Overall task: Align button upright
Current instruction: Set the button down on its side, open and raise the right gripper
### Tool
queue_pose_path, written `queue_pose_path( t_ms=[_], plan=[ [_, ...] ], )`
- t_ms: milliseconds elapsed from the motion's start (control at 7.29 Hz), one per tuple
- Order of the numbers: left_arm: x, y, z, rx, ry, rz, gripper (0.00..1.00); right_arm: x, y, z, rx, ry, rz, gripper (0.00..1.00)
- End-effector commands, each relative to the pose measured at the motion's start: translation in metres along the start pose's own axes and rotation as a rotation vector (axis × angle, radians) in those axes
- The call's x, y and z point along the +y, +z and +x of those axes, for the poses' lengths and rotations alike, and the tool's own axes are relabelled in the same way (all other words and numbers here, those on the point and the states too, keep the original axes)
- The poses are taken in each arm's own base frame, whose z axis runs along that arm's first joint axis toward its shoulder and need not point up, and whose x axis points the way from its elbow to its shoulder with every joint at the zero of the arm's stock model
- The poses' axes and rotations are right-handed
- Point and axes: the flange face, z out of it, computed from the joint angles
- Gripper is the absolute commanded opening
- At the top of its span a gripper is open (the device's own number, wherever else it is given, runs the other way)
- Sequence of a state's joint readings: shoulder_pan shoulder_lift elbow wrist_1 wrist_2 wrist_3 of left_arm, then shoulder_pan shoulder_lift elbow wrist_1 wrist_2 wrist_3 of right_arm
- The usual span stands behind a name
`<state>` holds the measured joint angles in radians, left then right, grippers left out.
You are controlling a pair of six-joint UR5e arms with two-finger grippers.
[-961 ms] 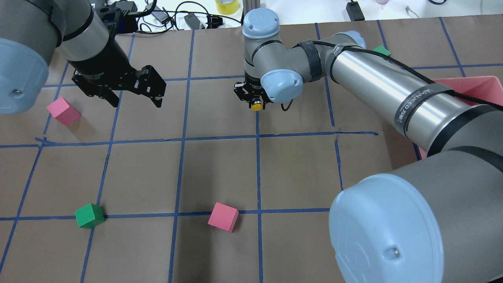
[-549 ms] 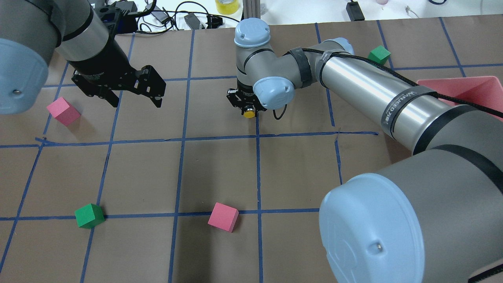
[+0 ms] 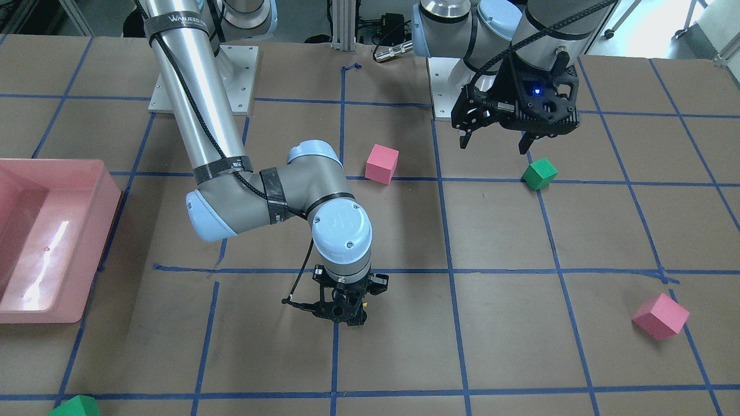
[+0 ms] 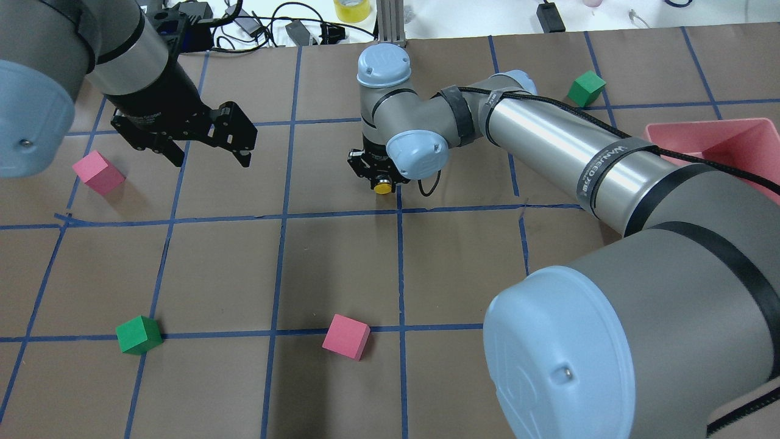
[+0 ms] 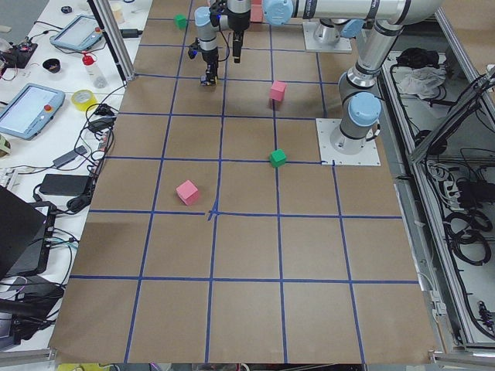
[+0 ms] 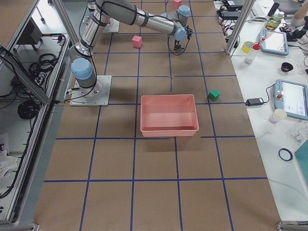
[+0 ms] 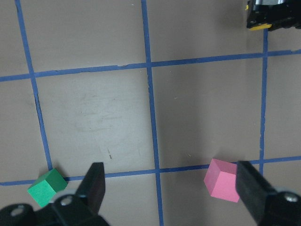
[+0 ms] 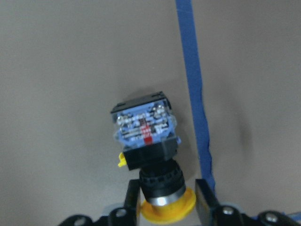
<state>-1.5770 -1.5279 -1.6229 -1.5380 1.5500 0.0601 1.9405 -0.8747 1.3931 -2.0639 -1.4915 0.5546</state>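
The button (image 8: 146,136) has a yellow mushroom cap (image 4: 382,186), a black body and a silvery-blue contact block. My right gripper (image 4: 376,177) is shut on it just behind the cap. In the right wrist view the gripper (image 8: 168,188) holds it with the contact block pointing at the brown table close below; I cannot tell whether it touches. My left gripper (image 4: 213,160) is open and empty, hovering to the left, apart from the button. In the left wrist view its fingers (image 7: 95,181) stand wide apart.
Pink cubes (image 4: 345,336) (image 4: 97,172) and green cubes (image 4: 139,335) (image 4: 587,87) lie scattered on the table. A pink bin (image 4: 749,131) stands at the right. Cables and a tape roll (image 4: 351,8) lie beyond the far edge.
My right arm has moved left and nearer with the button held, and its wrist has come lower over the table. My left arm has not moved.
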Motion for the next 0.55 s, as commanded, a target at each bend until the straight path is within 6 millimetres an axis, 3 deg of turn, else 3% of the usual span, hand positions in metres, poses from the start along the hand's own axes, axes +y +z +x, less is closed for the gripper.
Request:
queue_pose_path(
  t_ms=[0, 137, 412],
  plan=[
    [0.000, 0.001, 0.001, 0.001, 0.001, -0.002, 1.00, 0.012, -0.022, 0.005, -0.013, 0.004, 0.011, 1.00],
    [0.000, 0.001, 0.000, -0.001, 0.001, -0.004, 1.00, 0.013, -0.038, 0.007, -0.022, 0.008, 0.029, 1.00],
    [0.000, 0.001, 0.001, 0.001, 0.001, -0.002, 1.00, 0.034, -0.103, 0.025, -0.033, -0.038, 0.052, 1.00]
  ],
)
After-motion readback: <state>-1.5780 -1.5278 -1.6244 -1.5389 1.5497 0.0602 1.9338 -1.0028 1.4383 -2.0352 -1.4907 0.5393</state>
